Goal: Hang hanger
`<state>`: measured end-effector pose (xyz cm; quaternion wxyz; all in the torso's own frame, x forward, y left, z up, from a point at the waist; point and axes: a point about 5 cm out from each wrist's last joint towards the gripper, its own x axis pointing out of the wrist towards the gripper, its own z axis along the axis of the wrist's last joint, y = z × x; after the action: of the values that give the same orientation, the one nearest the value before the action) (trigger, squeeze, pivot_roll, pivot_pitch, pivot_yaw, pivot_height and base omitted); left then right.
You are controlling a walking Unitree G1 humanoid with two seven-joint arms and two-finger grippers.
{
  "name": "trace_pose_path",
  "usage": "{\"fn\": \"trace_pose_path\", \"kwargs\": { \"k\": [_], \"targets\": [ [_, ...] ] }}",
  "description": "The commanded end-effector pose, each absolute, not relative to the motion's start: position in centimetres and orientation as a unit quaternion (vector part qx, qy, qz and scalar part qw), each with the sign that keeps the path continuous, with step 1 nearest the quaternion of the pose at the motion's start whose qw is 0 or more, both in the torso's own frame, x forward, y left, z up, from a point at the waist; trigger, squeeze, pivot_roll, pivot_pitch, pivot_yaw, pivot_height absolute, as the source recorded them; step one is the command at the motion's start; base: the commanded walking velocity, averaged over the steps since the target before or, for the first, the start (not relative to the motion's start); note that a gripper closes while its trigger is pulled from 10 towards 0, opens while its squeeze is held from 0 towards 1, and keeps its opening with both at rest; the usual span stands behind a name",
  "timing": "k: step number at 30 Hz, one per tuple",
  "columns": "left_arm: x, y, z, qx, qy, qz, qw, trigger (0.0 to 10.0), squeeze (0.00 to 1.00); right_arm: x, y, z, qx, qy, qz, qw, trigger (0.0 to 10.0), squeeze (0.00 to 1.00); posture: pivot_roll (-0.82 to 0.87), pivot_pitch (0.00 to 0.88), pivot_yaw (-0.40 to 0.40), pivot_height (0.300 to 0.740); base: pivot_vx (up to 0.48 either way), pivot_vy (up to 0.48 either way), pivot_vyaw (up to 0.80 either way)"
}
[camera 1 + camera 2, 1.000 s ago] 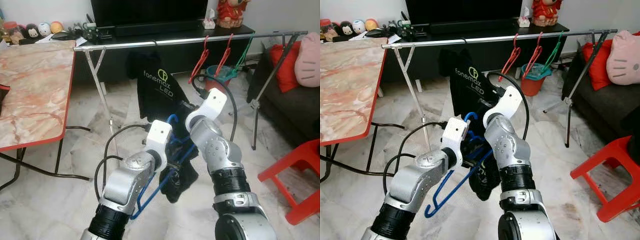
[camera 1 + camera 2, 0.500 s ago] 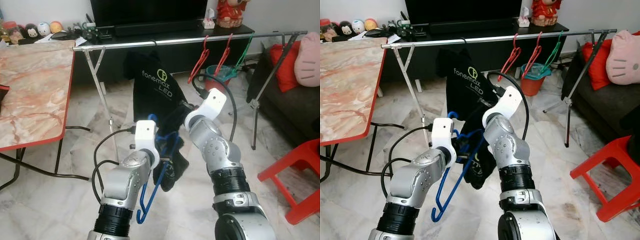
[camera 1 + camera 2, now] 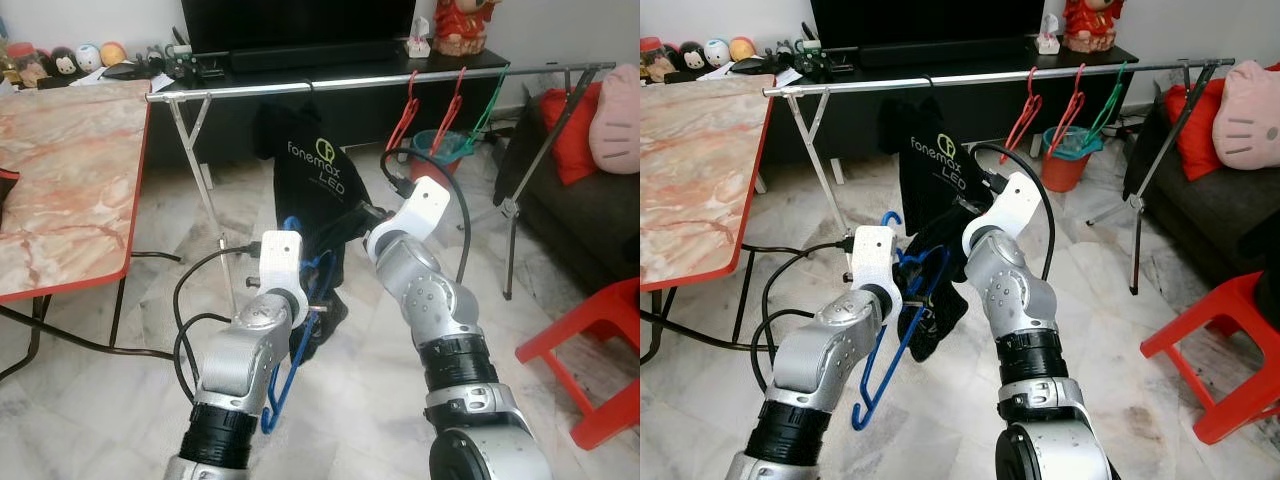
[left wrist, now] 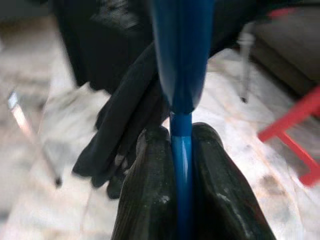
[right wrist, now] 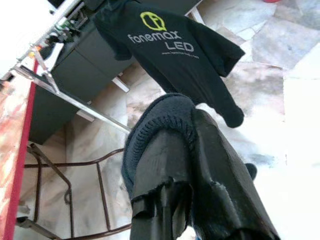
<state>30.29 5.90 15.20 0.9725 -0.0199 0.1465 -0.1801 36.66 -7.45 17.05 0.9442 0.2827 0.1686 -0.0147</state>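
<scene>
Two silver arms reach forward over pale marbled floor tiles [image 3: 90,400].

Left pincer [image 4: 181,150]: two matte black fingers [image 4: 147,200] clamped on the thin smooth shaft of a blue plastic hanger [image 3: 883,355]. That hanger hangs steeply tilted beside the left forearm, its curled hook [image 3: 890,218] uppermost near the white wrist block, its lower end in the air well above the floor. It is well below the rail and not on it.

Right pincer [image 5: 172,165]: fingers clenched on a fold of dark ribbed knit garment [image 5: 160,125], soft and thick-edged. The black cloth droops between the two arms, draped across the blue hanger.

Drying rack [image 3: 330,85]: one straight, shiny metal rail on thin angled legs, standing across the room ahead. Hung on it:
- one black T-shirt [image 3: 315,170], printed "fonemax LED" in pale letters with a yellow-green ring logo, just behind the pincers;
- two red hangers [image 3: 403,122] and one green hanger [image 3: 490,100], thin plastic, tilted, toward the right end.

Surroundings:
- counter [image 3: 60,190], glossy marble-pattern top with red edge, on black tube legs, at left;
- low black TV cabinet [image 3: 330,60] behind the rail;
- red plastic stool [image 3: 600,350] at right;
- dark sofa with red cushion [image 3: 578,130] and pink plush pillow [image 3: 615,120].
</scene>
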Motion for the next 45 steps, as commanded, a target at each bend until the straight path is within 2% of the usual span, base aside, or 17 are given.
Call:
{"fn": "trace_pose_path", "kwargs": {
  "k": [1, 8, 26, 34, 40, 45],
  "targets": [
    [29.7, 5.2, 15.7, -0.004, 0.137, -0.212, 0.967, 10.0, 0.0, 36.5, -4.4, 18.5, 0.3, 0.161, 0.019, 0.94, 10.0, 0.0, 0.02, 0.0, -0.036, 0.74, 0.0, 0.0, 0.0],
    [29.7, 6.6, 15.4, 0.031, 0.138, -0.18, 0.974, 10.0, 0.0, 37.1, -7.3, 17.8, 0.277, 0.152, -0.019, 0.949, 10.0, 0.0, 0.02, 0.0, -0.034, 0.74, 0.0, 0.0, 0.0],
    [29.6, 9.3, 14.4, 0.133, 0.187, -0.129, 0.965, 10.0, 0.0, 37.2, -8.6, 17.3, 0.26, 0.148, -0.045, 0.953, 10.0, 0.0, 0.02, 0.0, -0.029, 0.74, 0.0, 0.0, 0.0],
    [29.0, 8.9, 14.8, 0.171, 0.188, -0.175, 0.951, 10.0, 0.0, 37.4, -9.6, 16.7, 0.239, 0.147, -0.067, 0.958, 10.0, 0.0, 0.02, 0.0, -0.032, 0.74, 0.0, 0.0, 0.0],
    [29.5, 8.8, 15.8, 0.157, 0.149, -0.153, 0.964, 10.0, 0.0, 37.4, -9.8, 16.6, 0.232, 0.147, -0.067, 0.959, 10.0, 0.0, 0.02, 0.0, -0.032, 0.74, 0.0, 0.0, 0.0],
    [29.5, 8.3, 17.1, 0.16, 0.114, -0.172, 0.965, 10.0, 0.0, 37.3, -10.0, 16.1, 0.204, 0.148, -0.062, 0.966, 10.0, 0.0, 0.03, 0.0, -0.033, 0.74, 0.0, 0.0, 0.0]
  ]
}}
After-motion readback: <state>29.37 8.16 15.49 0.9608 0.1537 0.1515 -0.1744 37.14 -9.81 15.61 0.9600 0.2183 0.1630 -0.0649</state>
